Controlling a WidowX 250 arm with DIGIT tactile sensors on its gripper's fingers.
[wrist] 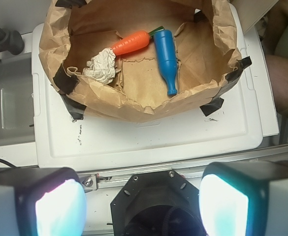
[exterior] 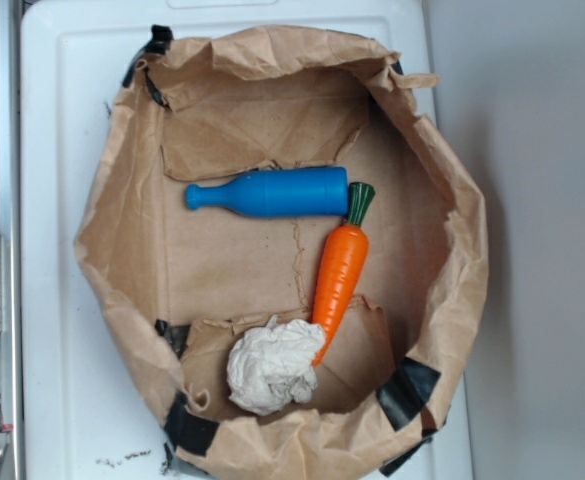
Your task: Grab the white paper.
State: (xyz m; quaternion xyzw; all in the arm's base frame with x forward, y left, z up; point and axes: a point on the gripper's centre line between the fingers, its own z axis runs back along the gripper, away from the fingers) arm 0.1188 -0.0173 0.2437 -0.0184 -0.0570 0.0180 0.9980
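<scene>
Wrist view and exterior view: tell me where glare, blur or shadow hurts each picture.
Wrist view: the tool fingers sit blurred in the foreground with blown-out cyan-white glare; the white paper is reasonably sharp. Exterior view: soft overall, evenly lit, white paper creases readable, mild shadow under the blue bottle.

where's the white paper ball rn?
In the exterior view the white paper ball sits inside the brown paper bag, near its bottom edge, against the orange carrot's tip. The blue bottle lies farther up.
</scene>
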